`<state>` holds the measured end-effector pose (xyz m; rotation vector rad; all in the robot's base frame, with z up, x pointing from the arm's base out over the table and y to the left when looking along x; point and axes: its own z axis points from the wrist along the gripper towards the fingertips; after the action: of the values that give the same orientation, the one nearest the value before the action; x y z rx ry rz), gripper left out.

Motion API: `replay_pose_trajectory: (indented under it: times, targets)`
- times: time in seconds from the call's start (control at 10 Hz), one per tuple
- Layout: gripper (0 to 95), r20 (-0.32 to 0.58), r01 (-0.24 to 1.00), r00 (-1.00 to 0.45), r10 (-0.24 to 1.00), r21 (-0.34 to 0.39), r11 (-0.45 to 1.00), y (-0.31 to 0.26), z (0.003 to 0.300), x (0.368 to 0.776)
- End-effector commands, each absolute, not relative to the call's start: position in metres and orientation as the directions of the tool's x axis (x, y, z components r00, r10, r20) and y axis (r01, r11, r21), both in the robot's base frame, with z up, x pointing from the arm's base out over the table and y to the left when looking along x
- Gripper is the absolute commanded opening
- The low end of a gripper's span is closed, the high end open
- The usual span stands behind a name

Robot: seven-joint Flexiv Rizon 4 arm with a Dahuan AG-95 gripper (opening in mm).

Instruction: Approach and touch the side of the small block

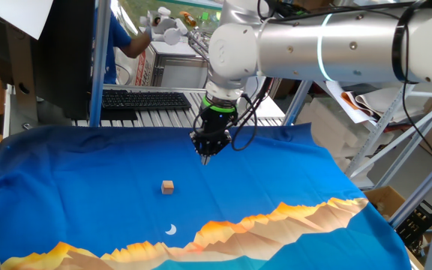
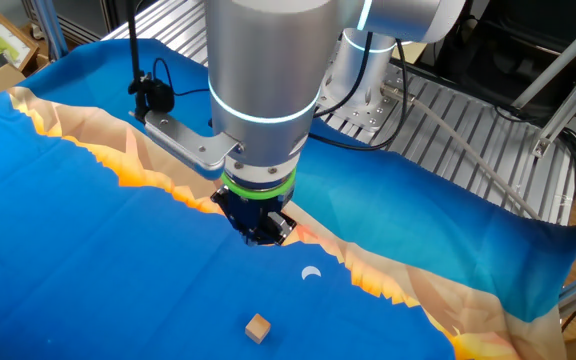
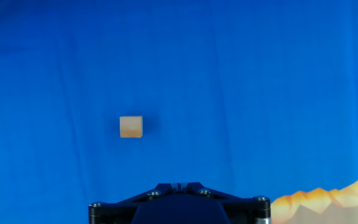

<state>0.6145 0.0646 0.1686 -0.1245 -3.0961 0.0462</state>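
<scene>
- The tiny light-brown wooden cube (image 1: 168,187) sits alone on the blue cloth with the orange mountain print (image 1: 88,172), well apart from the robot's black two-finger gripper (image 1: 205,157), which hangs in the air above the cloth and has no contact with anything.
- Judged from the fixed views, the main risk is a push rather than a touch: the cube looks light and is far smaller than the gripper tip, so a fast or deep sideways approach would likely slide or tip it instead of just meeting its face.
- A second risk is height: coming down too low before moving across could drag the tip into the soft cloth, wrinkling it and shifting the cube; staying too high would pass over the cube's top instead of its side.
- The small flat white crescent mark (image 1: 171,229) lies near the cube, closer to the printed mountain edge; it could be mistaken for the target, though it is only a flat mark.
- In the hand view the cube (image 3: 130,126) lies off to the left of the gripper's line, so a straight descent would miss it.
- The gripper holds nothing. Its fingers appear drawn together into one narrow point in both fixed views, with no gap visible between them.
</scene>
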Motion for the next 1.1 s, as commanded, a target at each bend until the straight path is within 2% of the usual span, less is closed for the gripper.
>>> replay_pose_trajectory:
  times: [0.1, 1.1]
  targets:
    - [0.0, 0.070, 0.079, -0.994, 0.081, -0.037, 0.996, 0.0651, 0.1685, 0.6154]
    - [0.0, 0.063, 0.070, -0.995, 0.071, -0.030, 0.997, 0.0650, 0.1684, 0.6155]
